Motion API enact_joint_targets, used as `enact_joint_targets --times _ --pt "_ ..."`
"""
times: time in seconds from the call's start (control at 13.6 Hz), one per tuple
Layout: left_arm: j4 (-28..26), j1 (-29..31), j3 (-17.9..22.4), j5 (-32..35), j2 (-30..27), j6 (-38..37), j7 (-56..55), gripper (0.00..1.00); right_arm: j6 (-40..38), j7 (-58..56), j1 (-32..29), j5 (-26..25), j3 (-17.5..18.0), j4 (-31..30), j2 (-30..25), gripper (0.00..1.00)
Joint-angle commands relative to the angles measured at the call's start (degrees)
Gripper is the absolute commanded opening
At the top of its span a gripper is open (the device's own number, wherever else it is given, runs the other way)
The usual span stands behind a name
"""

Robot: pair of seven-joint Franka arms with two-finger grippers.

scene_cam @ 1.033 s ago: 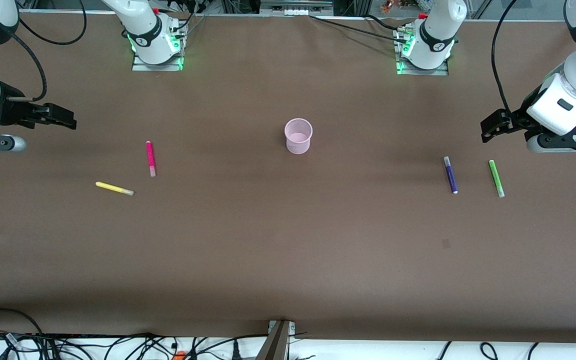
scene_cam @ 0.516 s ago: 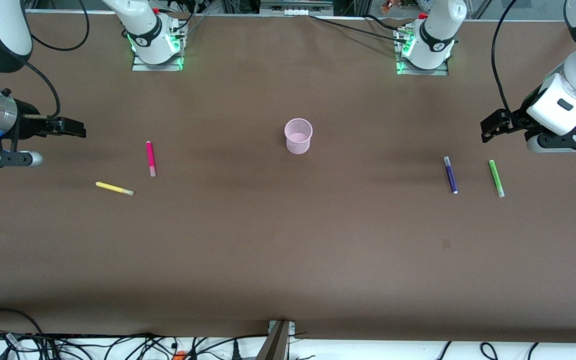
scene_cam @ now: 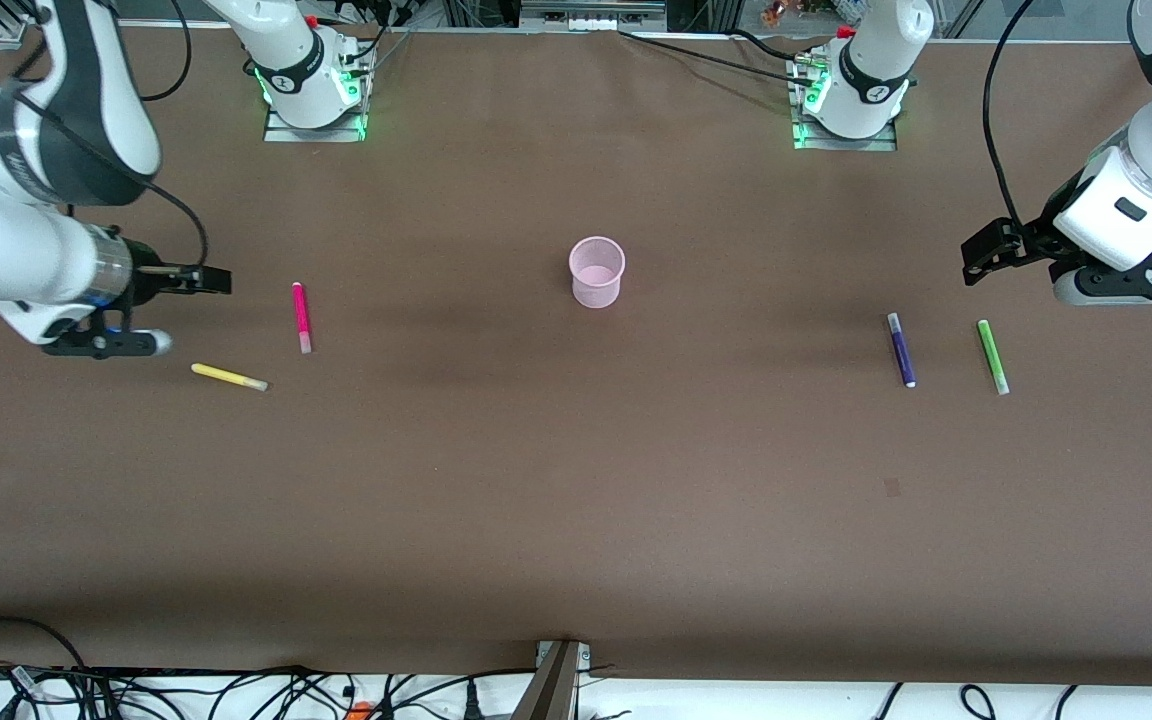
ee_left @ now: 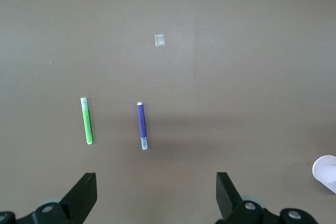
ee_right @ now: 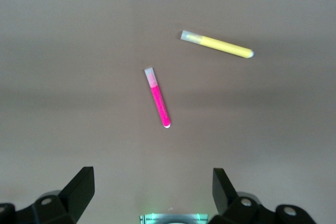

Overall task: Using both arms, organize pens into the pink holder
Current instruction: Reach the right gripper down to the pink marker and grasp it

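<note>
While all four pens lie flat on the brown desk [scene_cam: 576,500], the pink holder [scene_cam: 596,271] stands upright mid-desk. Nearer the camera than the holder, toward the right arm's end, are the yellow pen [scene_cam: 228,377] and magenta pen [scene_cam: 302,317]; toward the left arm's end, the purple pen [scene_cam: 901,349] and green pen [scene_cam: 992,356]. The right gripper [ee_right: 152,192] hangs near the magenta pen, jaws spread, empty. The left gripper [ee_left: 156,195] waits over its pens, jaws spread, empty.

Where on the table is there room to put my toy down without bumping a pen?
The brown table is bare between the pale pink round cup and the front camera. Pens crowd both ends: the magenta-pink marker and yellow marker by the open right gripper; the purple marker and green marker by the open left gripper.
</note>
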Motion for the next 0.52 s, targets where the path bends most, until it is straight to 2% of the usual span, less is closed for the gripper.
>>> enact_joint_targets --times 0.0,0.44 --pt "0.4 0.1 -0.3 0.5 -0.6 -0.9 0.1 1.00 6.4 0.7 0.1 -0.3 0.8 -8.3 -2.5 0.99" --pt "0.4 0.1 -0.3 0.5 -0.5 -0.9 0.1 1.00 16.8 -4.4 0.1 -0.5 1.0 -17.9 -0.5 0.99"
